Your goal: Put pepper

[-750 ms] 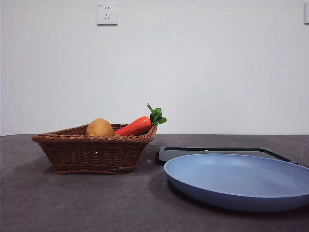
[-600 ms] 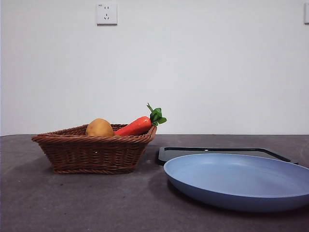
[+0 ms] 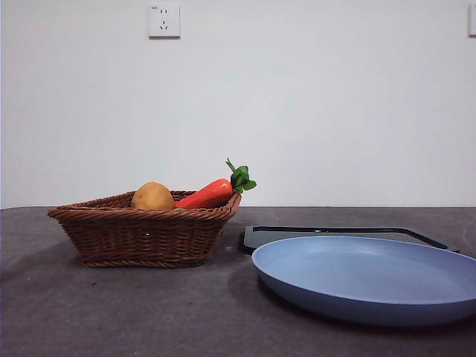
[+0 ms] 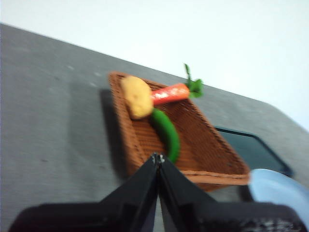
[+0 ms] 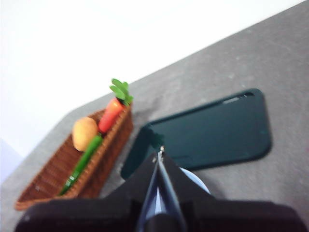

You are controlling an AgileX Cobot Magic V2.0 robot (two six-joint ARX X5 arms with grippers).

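Pepper (image 4: 166,134) lies in basket (image 4: 145,145) beside potato (image 4: 137,97); left gripper (image 4: 158,159) and right gripper (image 5: 159,154) pressed together, well above.

The front camera sits low, near table height, looking level across at the wicker basket (image 3: 145,227), close enough that only its side wall and rim show. Both wrist cameras look down from above and farther back, into the basket's (image 4: 193,140) open top from the front. All three share the basket (image 5: 72,166) and the dark tray (image 5: 207,133) beside it
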